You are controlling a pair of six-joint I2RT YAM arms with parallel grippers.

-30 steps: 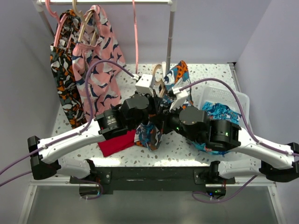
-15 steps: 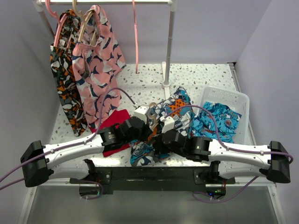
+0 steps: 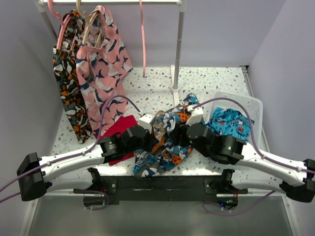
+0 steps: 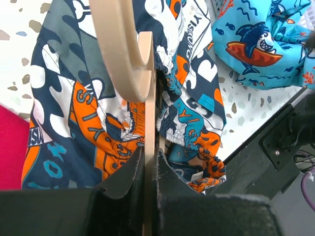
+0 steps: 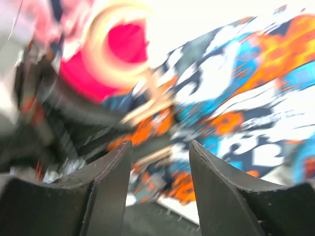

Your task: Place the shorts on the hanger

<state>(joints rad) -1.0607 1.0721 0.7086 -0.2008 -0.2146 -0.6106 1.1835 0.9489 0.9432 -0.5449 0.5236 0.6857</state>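
Clamping hanger (image 4: 119, 54) in left end effector (image 4: 150, 158), shorts (image 3: 166, 146) bunched against it, right end effector (image 5: 160, 146) parted.

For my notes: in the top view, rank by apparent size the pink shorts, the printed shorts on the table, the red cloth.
1. pink shorts, hanging, maybe nearer the camera
2. printed shorts, partly hidden
3. red cloth

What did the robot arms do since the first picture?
The shorts and hanger came down low, nearer the robot. The right pincer opened, letting the shorts go. The left pincer stays shut on the hanger. Hanging clothes and basket stayed put.
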